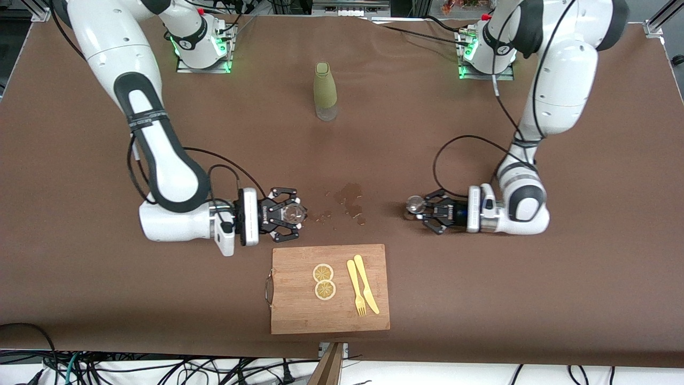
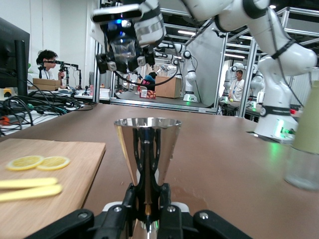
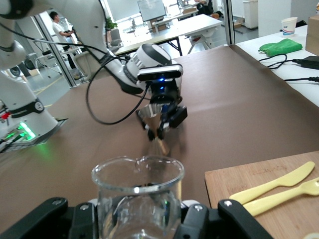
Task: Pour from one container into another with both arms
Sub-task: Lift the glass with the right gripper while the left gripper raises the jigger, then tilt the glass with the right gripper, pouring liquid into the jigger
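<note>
At frame centre, the left gripper (image 1: 421,209) clamps a steel jigger (image 1: 413,203), the right gripper (image 1: 295,214) a glass beaker (image 1: 294,213); spilled liquid (image 1: 350,202) between them, pouring seemingly unfinished.

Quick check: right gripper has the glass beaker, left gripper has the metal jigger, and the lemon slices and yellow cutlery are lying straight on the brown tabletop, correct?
Not quite. The lemon slices and yellow cutlery lie on the wooden cutting board, not on the brown tabletop, as the front view shows. The rest holds: right gripper grips the glass beaker, left gripper the metal jigger.
</note>
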Robot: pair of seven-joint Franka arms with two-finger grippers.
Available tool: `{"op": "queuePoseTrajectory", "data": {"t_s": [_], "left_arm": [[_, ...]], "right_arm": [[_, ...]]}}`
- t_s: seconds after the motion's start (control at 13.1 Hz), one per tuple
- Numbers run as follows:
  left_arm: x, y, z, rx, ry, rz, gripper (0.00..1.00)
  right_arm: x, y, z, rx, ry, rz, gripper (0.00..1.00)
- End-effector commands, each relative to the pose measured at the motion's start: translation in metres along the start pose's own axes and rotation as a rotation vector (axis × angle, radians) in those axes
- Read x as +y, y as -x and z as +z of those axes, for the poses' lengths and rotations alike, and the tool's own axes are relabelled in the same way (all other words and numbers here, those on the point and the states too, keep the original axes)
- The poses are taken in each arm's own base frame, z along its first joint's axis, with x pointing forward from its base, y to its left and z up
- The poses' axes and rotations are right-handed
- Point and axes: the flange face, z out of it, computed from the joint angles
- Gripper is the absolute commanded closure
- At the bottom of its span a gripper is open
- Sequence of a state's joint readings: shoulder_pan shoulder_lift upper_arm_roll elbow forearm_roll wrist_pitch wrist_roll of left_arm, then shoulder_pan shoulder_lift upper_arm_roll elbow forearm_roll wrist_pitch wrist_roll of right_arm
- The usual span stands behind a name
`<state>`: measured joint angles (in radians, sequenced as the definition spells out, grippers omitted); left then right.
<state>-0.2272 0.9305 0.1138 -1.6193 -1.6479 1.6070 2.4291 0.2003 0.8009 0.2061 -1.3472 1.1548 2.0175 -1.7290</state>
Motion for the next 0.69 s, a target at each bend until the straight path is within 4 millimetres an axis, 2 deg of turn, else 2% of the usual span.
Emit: {"op": "queuePoseTrajectory", "data": {"t_s": [0.0,0.23,0.61], "left_arm": [[0.002,0.002,0.037,-0.004,-0.037,-0.024,1.0],[-0.002,-0.004,0.072,-0.018,-0.009,-0.027,1.0],[-0.007,-0.009,0.104,-0.035,-0.029,-0.034,1.0]], "right_arm": [[-0.017,-0.026,0.035,-0.042,0.059,0.024,1.0],[-0.028,-0.032,0.067,-0.092,0.095,0.011,1.0],[-0.042,-0.039,0.094,-0.276,0.126,0.037,1.0]]}}
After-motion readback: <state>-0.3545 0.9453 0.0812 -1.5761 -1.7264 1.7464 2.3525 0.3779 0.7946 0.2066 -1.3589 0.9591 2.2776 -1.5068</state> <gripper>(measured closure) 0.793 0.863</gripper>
